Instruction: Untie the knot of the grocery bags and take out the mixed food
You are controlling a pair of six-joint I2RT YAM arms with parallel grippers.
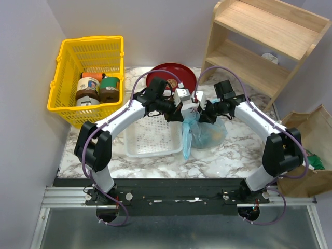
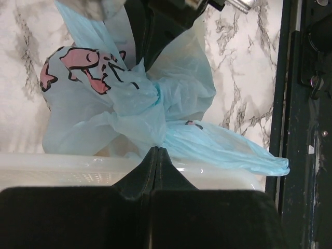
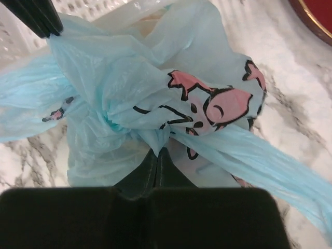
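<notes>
The light-blue plastic grocery bag (image 1: 201,132) with pink and black print stands on the marble table, its handles tied in a knot (image 2: 139,101). My left gripper (image 2: 157,149) is shut on a fold of the plastic just beside the knot. From the other side my right gripper (image 3: 160,150) is shut on the plastic under the knot (image 3: 122,127). In the top view the left gripper (image 1: 181,111) and right gripper (image 1: 201,113) meet over the bag's top. The brown paper bag (image 1: 311,129) lies at the right edge, something green (image 1: 314,160) at its mouth. The mixed food is hidden inside.
A white plastic tray (image 1: 150,136) lies just left of the blue bag. Behind it are a red plate (image 1: 174,77), a yellow basket (image 1: 88,78) holding jars, and a wooden shelf (image 1: 264,46) at the back right.
</notes>
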